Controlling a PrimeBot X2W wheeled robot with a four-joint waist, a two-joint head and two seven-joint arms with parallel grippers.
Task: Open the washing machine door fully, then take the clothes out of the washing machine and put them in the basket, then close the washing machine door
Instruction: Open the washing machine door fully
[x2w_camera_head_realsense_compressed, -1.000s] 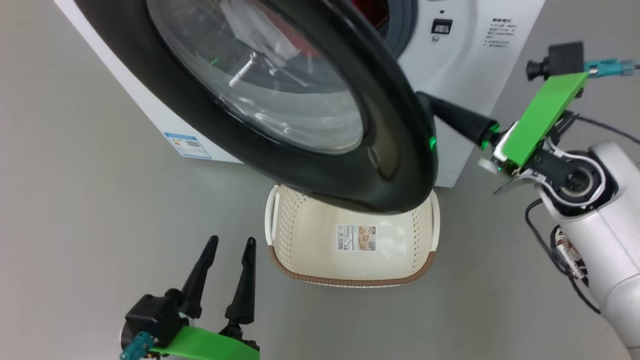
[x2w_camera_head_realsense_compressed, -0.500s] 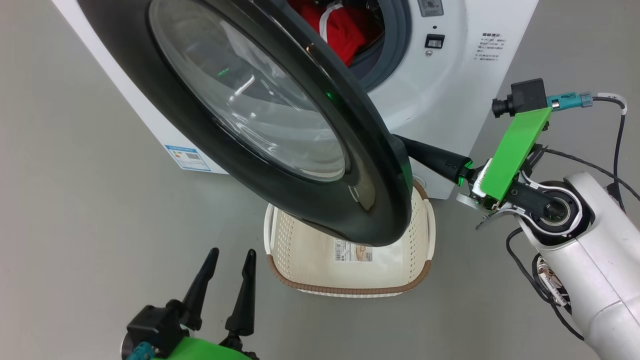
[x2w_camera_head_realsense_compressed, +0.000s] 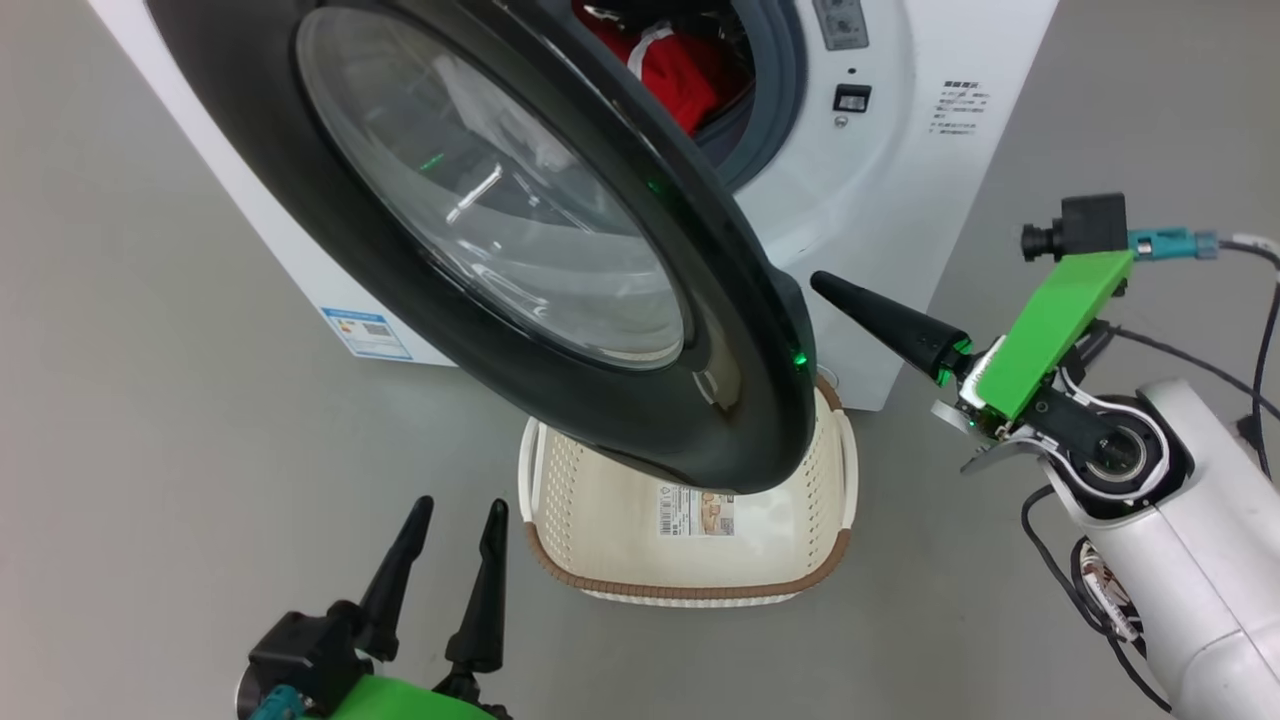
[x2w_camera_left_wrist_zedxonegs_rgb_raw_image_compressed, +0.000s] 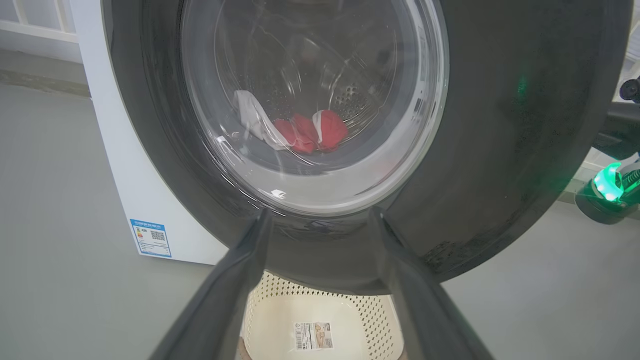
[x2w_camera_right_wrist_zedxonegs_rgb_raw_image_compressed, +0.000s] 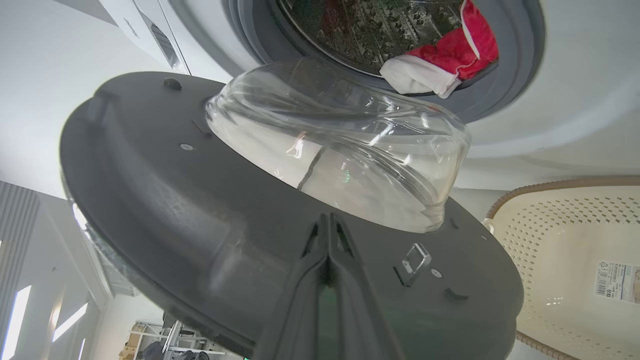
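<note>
Right tool (x2w_camera_head_realsense_compressed: 822, 282) pinched closed near glossy black-rimmed door (x2w_camera_head_realsense_compressed: 480, 200), left tool (x2w_camera_head_realsense_compressed: 461, 503) spread wide, red clothes (x2w_camera_head_realsense_compressed: 680, 75) inside

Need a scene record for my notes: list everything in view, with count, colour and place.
washing machine: one, white, at the back.
washing machine door: one, black rim with clear glass, swung open above the basket.
clothes: a few, red with white, inside the machine.
basket: one, cream with brown rim, in front of the machine.
label: one, blue and white, low on the machine's side.
left gripper: one, dark, open, lower left.
right gripper: one, dark, shut, beside the door's edge.
</note>
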